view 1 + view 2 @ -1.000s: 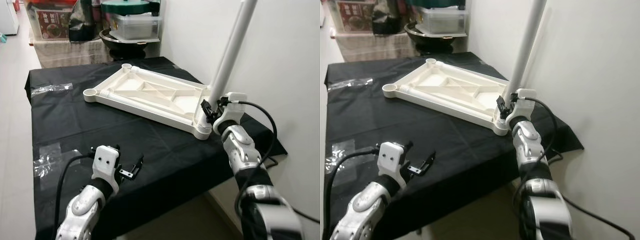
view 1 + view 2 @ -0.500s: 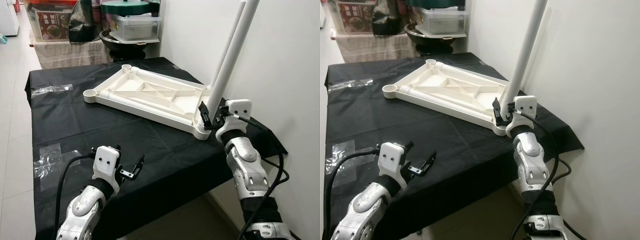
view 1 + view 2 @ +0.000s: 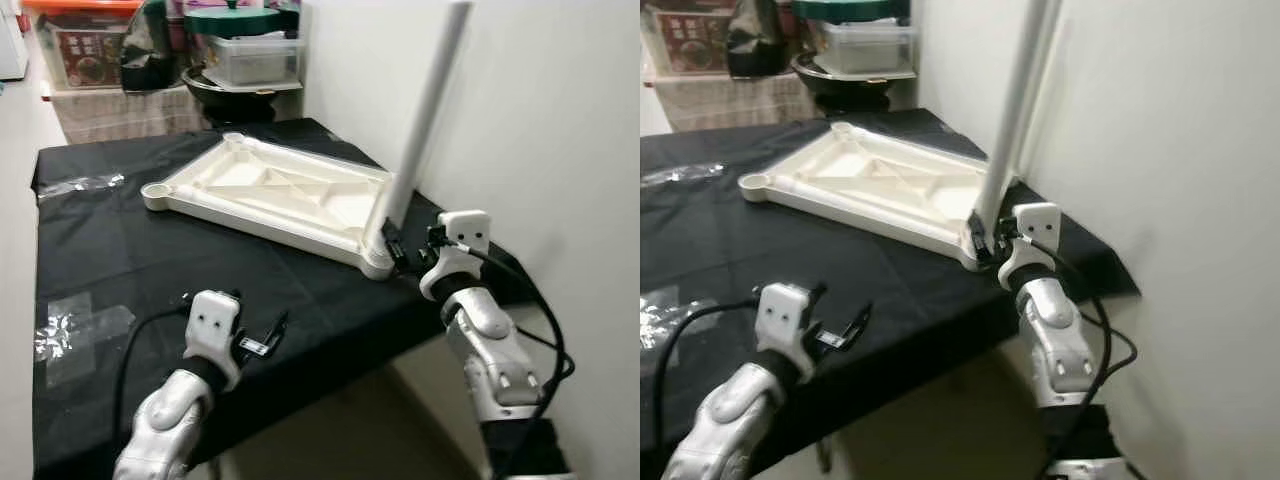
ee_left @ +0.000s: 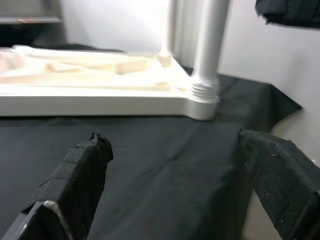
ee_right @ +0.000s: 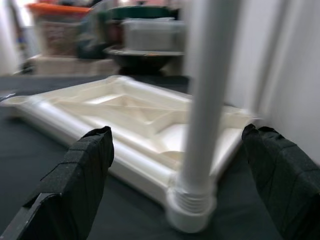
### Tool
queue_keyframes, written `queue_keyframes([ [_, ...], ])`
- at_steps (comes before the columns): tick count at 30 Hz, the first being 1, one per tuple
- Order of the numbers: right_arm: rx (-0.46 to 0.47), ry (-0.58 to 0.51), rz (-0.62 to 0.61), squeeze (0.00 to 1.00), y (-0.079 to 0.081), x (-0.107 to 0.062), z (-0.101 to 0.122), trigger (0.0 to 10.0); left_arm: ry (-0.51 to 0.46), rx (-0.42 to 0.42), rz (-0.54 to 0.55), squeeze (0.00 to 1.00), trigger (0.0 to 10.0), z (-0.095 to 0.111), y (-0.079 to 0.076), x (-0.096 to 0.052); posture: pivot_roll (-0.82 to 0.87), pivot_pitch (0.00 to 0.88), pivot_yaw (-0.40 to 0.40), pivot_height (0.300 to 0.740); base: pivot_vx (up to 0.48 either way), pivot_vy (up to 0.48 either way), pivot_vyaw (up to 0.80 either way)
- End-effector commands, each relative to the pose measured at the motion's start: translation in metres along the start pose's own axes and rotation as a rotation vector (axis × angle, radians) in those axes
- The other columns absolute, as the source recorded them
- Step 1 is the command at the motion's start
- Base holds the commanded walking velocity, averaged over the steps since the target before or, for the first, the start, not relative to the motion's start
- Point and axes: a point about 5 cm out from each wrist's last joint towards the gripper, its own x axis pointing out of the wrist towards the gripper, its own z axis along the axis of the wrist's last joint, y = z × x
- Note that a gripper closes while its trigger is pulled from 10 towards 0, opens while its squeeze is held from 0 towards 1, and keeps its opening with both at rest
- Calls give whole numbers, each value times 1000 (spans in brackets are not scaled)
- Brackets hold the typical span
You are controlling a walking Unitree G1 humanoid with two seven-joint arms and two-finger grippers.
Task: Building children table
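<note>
— What's the room like, and how far have you got?

— I'm at a table under a black cloth (image 3: 200, 250) in a white-walled corner, with storage boxes (image 3: 245, 55) stacked behind. The white tabletop (image 3: 270, 195) lies upside down on the cloth. One leg (image 3: 420, 120) stands in the near corner socket, close to the wall. I judge that leg about done. At least the two left corner sockets are bare, so much of the job is left.

— And your grippers?

— My right gripper (image 5: 180, 165) has its fingers spread wide either side of that leg's base, not touching it. My left gripper (image 3: 262, 338) hangs low over the front of the cloth, open, holding nothing.

— What are the parts like?

— Smooth, hard cream plastic. The underside is ribbed with diagonal braces and round corner sockets. The leg is a plain round tube with a threaded collar (image 4: 204, 90) at its foot. The cloth looks soft and matte.
</note>
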Motion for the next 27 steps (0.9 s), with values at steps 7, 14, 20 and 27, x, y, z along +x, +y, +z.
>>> queue_keyframes([
  [7, -21, 3, 161, 0, 21, -6, 5, 10000, 0, -7, 59, 0, 10000, -2, 11, -3, 74, 0, -84, 740, 0, -129, 457],
  [14, -21, -5, 132, 0, 19, -8, 9, 10000, -22, -1, 106, 0, 10000, 2, 18, -3, 79, 0, -84, 740, 0, 0, 114],
  [20, -93, 83, 517, 0, 49, -34, -7, 10000, -74, -6, 172, 0, 10000, 10, 27, -3, 77, 0, -84, 740, 434, 0, 0],
  [27, -202, 239, 603, 0, 34, -43, -24, 10000, -77, -7, 175, 0, 10000, 10, 26, -3, 76, 0, -84, 740, 429, 0, 0],
])
